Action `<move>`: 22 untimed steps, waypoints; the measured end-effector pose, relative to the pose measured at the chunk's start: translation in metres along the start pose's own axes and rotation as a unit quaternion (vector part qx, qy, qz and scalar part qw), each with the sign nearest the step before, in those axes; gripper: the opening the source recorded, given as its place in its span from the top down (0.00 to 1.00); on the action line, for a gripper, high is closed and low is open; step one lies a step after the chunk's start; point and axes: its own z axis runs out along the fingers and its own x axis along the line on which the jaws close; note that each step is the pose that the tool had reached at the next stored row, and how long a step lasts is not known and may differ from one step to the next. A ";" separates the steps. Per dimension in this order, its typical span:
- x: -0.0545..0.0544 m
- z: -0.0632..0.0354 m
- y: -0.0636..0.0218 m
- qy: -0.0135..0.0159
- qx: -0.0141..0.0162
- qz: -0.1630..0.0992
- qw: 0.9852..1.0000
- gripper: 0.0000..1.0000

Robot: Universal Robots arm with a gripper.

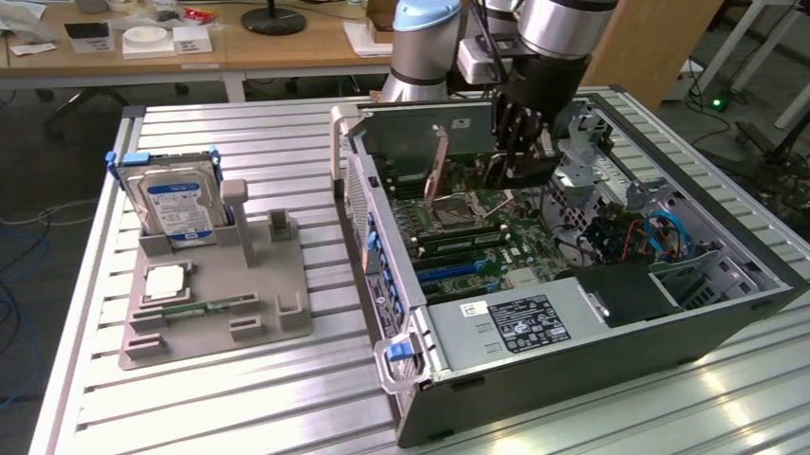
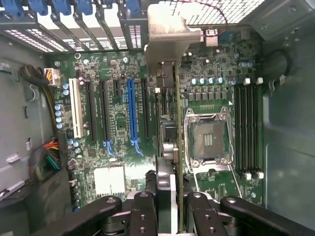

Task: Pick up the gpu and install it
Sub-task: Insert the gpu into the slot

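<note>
In the wrist view the gpu [image 2: 169,130] appears edge-on as a thin card, its silver end bracket [image 2: 170,32] against the case's rear slot openings. My gripper [image 2: 170,199] is shut on it, one black finger [image 2: 143,206] on each side of the card's near end. The card hangs over the green motherboard [image 2: 113,123], between the blue expansion slot [image 2: 131,110] and the empty CPU socket [image 2: 209,140]. Whether it sits in a slot I cannot tell. In the exterior view my gripper [image 1: 517,161] reaches down into the open computer case [image 1: 576,284], near its rear wall.
On the exterior view's left, a grey fixture [image 1: 253,313] on the slatted table holds a silver hard drive with blue label [image 1: 177,204], a CPU chip [image 1: 165,282] and a narrow memory stick [image 1: 203,308]. Cables [image 1: 652,237] and a power supply [image 1: 519,322] sit inside the case.
</note>
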 end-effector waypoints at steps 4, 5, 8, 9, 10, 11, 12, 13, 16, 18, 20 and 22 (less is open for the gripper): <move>0.003 0.0047 0.0008 -0.002 0.000 -0.001 1.000 0.71; 0.005 0.0049 0.0007 -0.002 0.000 -0.002 1.000 0.71; 0.013 0.0052 0.0001 -0.002 0.000 -0.001 1.000 0.71; 0.016 0.0054 0.0001 -0.002 0.000 -0.002 1.000 0.71; 0.017 0.0055 0.0000 -0.002 0.000 -0.002 1.000 0.71; 0.018 0.0055 0.0001 -0.002 0.000 -0.002 1.000 0.71; 0.018 0.0056 0.0008 -0.003 0.000 -0.002 1.000 0.71; 0.019 0.0059 0.0019 -0.003 0.000 -0.003 1.000 0.71; 0.020 0.0075 0.0055 -0.005 0.000 -0.007 1.000 0.71; 0.021 0.0096 0.0071 -0.005 0.000 -0.008 1.000 0.71; 0.021 0.0132 0.0086 -0.006 0.000 -0.008 1.000 0.71; 0.023 0.0158 0.0088 -0.005 0.000 -0.009 1.000 0.71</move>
